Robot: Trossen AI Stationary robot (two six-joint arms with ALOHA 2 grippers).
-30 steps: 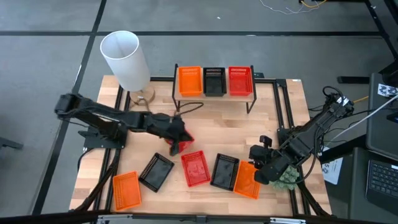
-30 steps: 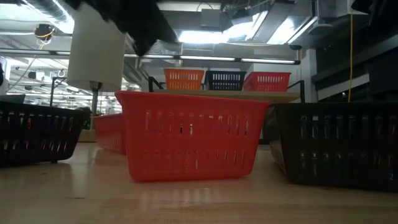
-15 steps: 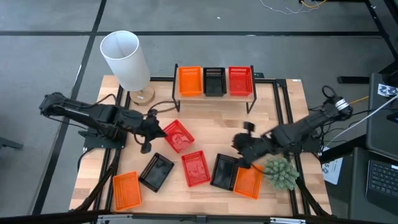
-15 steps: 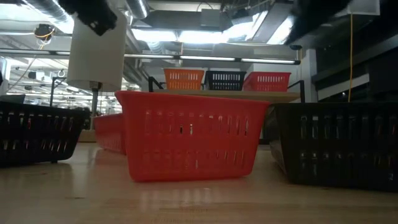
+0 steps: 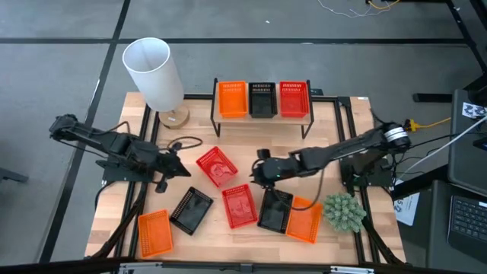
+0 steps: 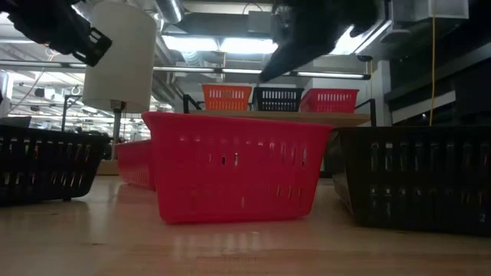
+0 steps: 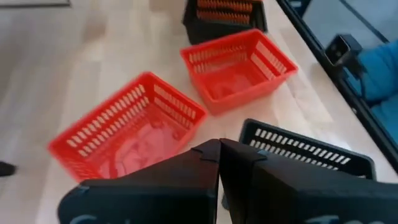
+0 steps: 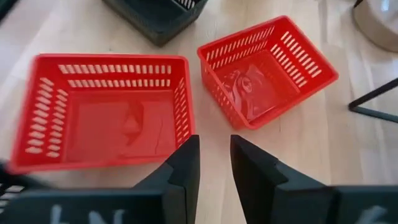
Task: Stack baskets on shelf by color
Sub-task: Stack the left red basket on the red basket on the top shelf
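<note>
Right gripper, fingers slightly parted and empty, is hovering near two loose red baskets mid-table, which are looking light, stiff and slick, best pinched by a rim wall; left gripper is waiting, fingers pressed together.

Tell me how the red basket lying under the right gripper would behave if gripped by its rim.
The red basket looks like thin slotted plastic, so it is probably light and should lift easily. Its slotted walls may flex a little under a pinch from the right gripper. It sits flat and open side up on the table, so it seems unlikely to roll, though a push could slide it.
</note>
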